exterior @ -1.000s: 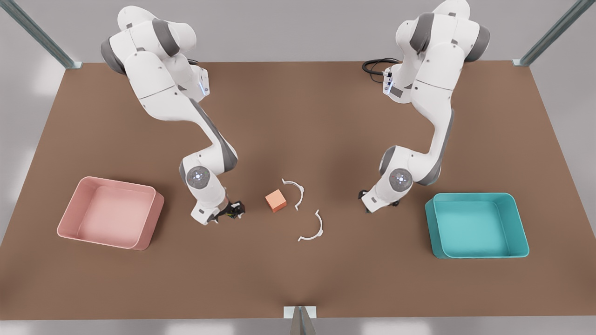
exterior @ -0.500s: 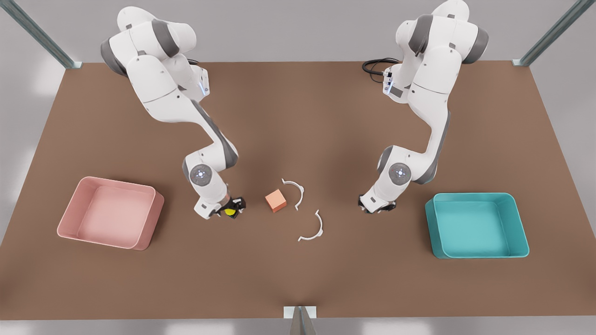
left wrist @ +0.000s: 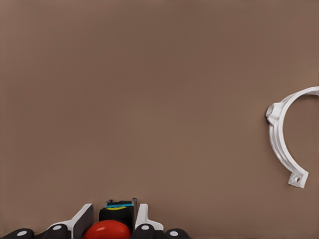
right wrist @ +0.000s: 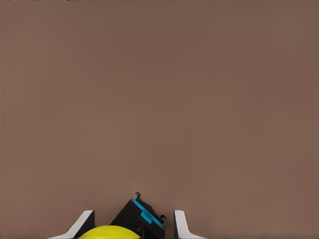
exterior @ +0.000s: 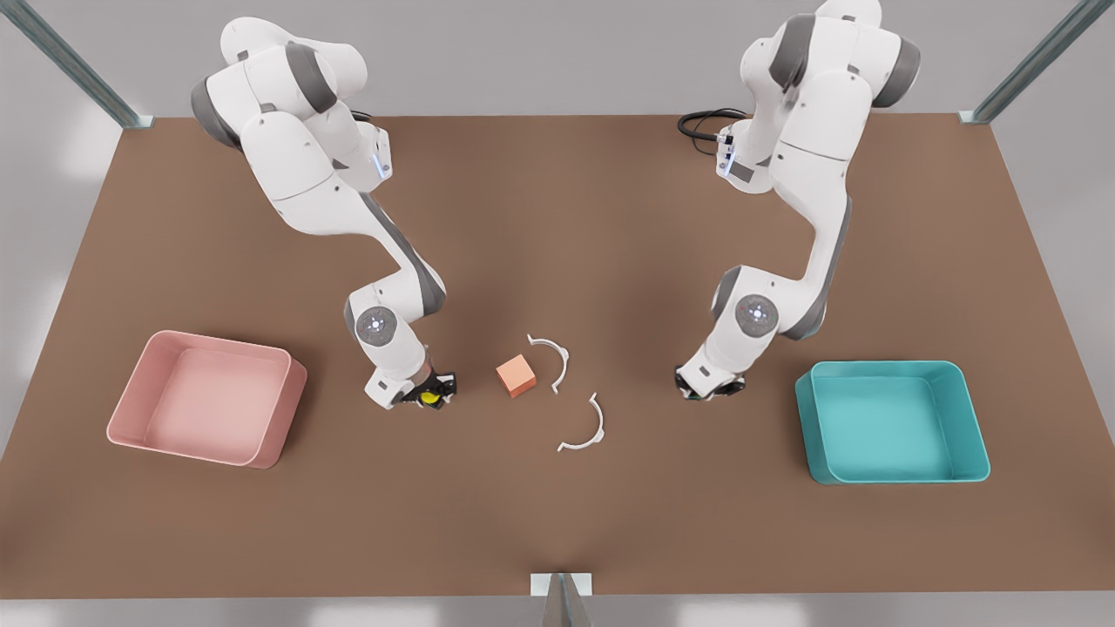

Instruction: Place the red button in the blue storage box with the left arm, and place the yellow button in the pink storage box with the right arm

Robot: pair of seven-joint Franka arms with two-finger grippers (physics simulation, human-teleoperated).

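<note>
Fingers [right wrist: 83,221] of R gripper [exterior: 427,398] apart, straddling yellow button [exterior: 430,399] on bench [exterior: 557,218], near pink box [exterior: 209,345] | L gripper [exterior: 710,389] fingers [left wrist: 84,214] look clamped on red button [left wrist: 107,230], beside blue box [exterior: 880,364] | chg vs 1 s ago: both wrists barely moved, still over buttons | R grasp pending; lifts next, prob.

red button [left wrist: 107,230]: glossy red dome on a black base with a blue and yellow stripe
yellow button [right wrist: 107,232]: bright yellow dome, black base with blue strip
pink storage box [exterior: 131,409]: plain pale pink
blue storage box [exterior: 976,427]: teal-blue, lighter floor
cube [exterior: 516,375]: orange, at 3 o'clock from the yellow button
clamps [exterior: 554,357]: white
table [exterior: 557,218]: plain brown
arms [exterior: 322,200]: white with grey joints
fingers [left wrist: 82,220]: white with black sides
</note>
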